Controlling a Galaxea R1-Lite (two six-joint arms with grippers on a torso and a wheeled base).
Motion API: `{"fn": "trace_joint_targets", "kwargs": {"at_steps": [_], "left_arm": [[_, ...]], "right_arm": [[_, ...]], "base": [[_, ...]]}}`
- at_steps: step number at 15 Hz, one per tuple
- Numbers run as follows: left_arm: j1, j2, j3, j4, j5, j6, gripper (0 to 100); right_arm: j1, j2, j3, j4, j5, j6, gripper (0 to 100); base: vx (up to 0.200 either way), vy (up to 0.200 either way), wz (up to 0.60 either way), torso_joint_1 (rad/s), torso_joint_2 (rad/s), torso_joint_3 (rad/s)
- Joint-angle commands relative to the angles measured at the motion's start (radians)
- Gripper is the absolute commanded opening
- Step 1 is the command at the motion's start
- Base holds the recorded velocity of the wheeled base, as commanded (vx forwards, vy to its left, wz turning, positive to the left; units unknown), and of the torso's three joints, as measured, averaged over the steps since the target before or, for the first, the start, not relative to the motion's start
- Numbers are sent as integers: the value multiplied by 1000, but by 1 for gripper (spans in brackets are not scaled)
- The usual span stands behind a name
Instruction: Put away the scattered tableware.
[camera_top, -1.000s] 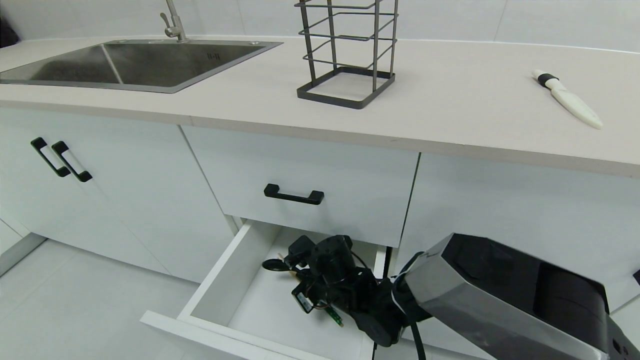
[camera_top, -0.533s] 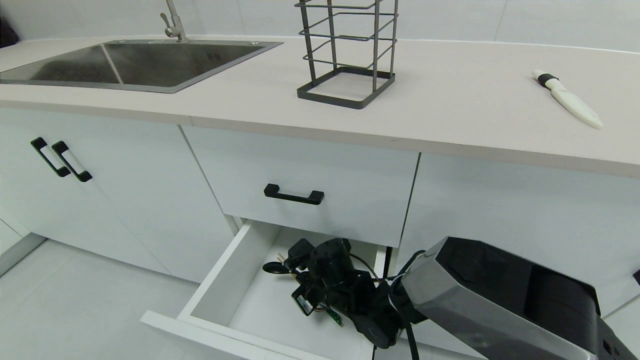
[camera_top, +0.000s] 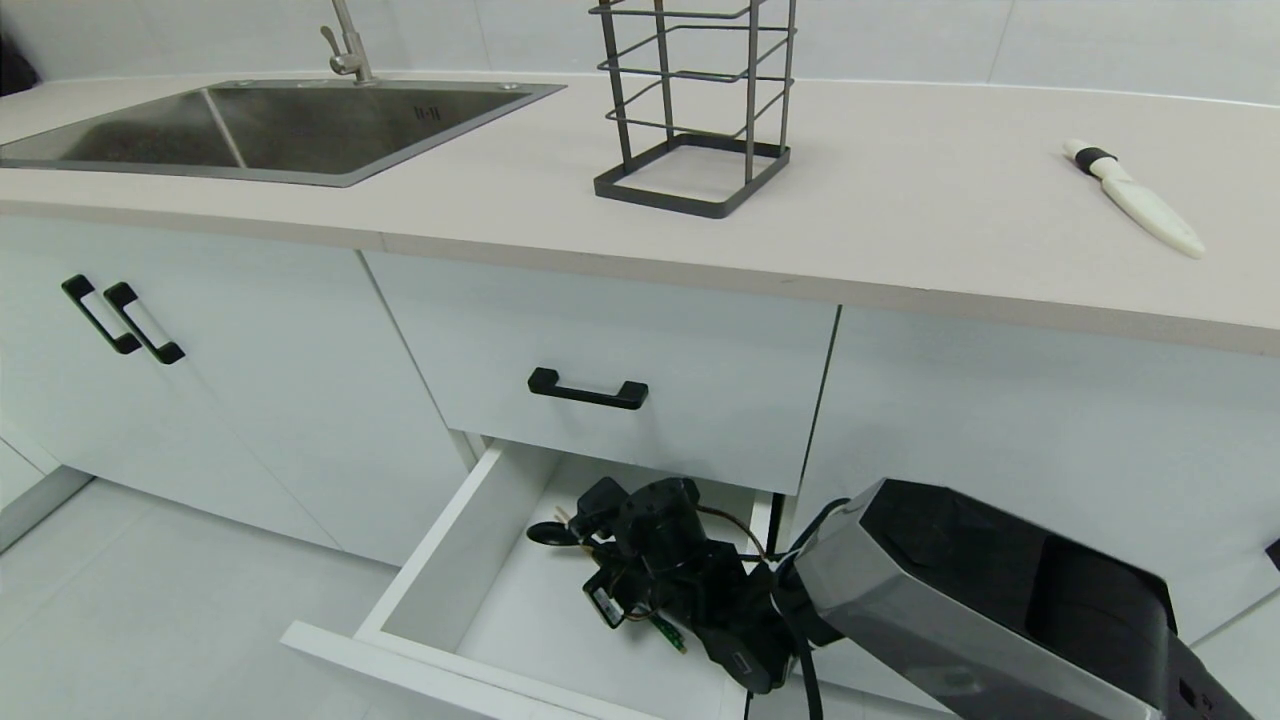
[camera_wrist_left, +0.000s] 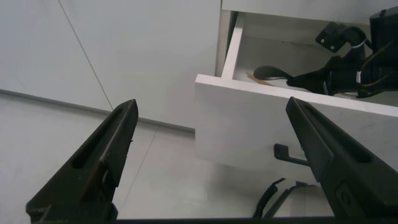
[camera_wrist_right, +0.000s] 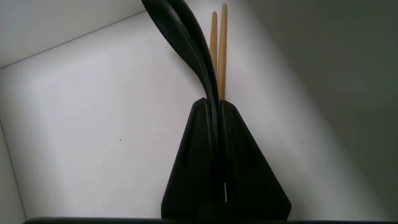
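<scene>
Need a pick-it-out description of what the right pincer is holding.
Below the counter, look into the pulled-out lower drawer, where the right pincer is shut on a spoon. It is black, with a rounded bowl at the end away from the pincer. The chopsticks next to it are thin, straight and pale wood.

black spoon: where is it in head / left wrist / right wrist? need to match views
Head view: black spoon, bowl jutting from the right gripper inside the open drawer.
Left wrist view: spoon bowl just behind the drawer's front panel.
Right wrist view: handle clamped between the gripper's fingers, beside the chopsticks.
Shared landmark: the white open drawer.
</scene>
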Motion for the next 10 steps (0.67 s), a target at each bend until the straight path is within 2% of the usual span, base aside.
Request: {"fn": "trace_joint_targets", "kwargs": {"at_steps": [1, 10], "left_arm": [[0, 0, 0, 1, 0, 0, 100], [0, 0, 0, 0, -1, 0, 100]], "right_arm": [[0, 9, -2, 0, 0, 0, 0], [0, 12, 1, 0, -3, 0, 0]], "base": [[0, 0, 0, 0, 0, 0], [0, 0, 0, 0, 0, 0]]}}
